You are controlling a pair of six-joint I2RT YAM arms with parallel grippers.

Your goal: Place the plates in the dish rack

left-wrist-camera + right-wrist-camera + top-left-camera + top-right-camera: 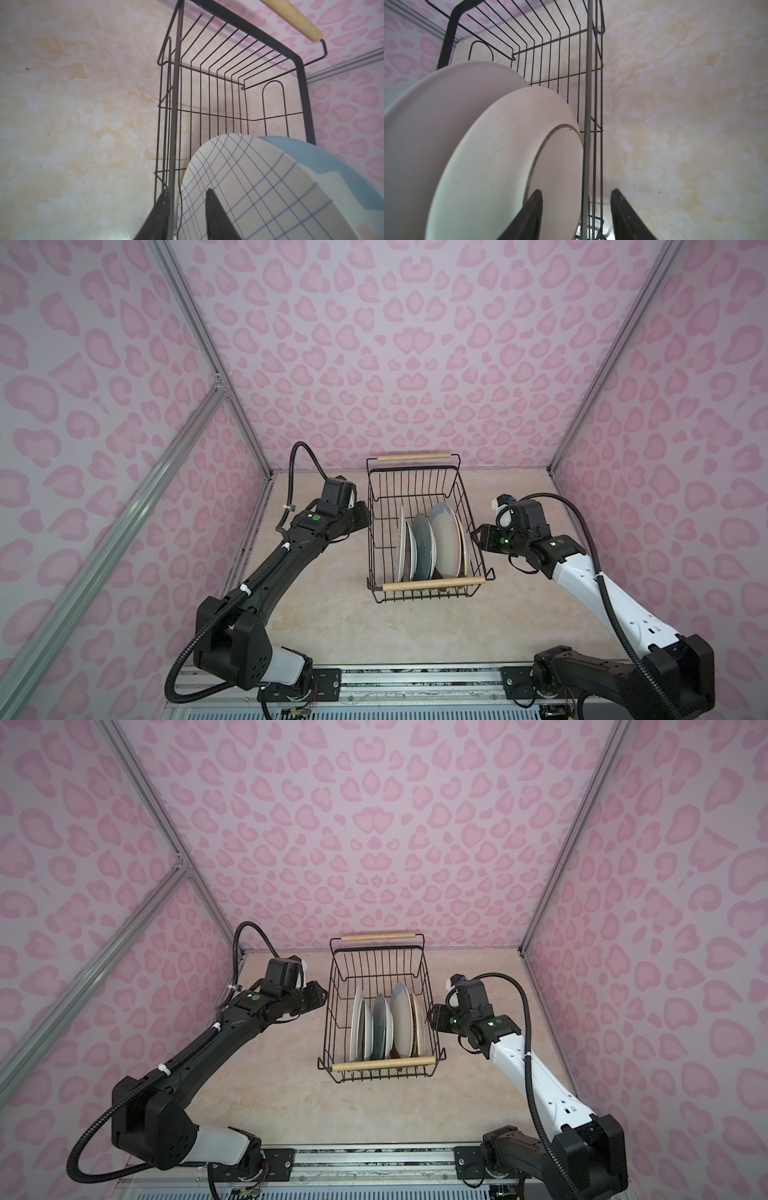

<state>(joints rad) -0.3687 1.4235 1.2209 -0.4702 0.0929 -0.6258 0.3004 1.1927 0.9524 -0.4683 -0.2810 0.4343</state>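
Dish rack (430, 585) stands mid-desk (332, 622), with the plates (445, 539) upright on edge in its near half.

Left tool (187, 191): jaws narrowly parted, straddling the rack's left rim, not closed on it. Grid-lined plate (249, 187) lies just inside.

Right tool (577, 191): jaws wider, straddling the right rim. White plate (500, 155) lies just inside.

A desk (415, 635) of pale beige marbled finish, mottled with cream and tan patches and a few small dark specks. Walls (415, 344) on three sides wear lilac paper with pink heart-like blotches — seamed at the corners by silver aluminium struts (110, 543). Along the desk's near edge runs a metal rail (415, 680), and nearer still a slotted grille (374, 715).
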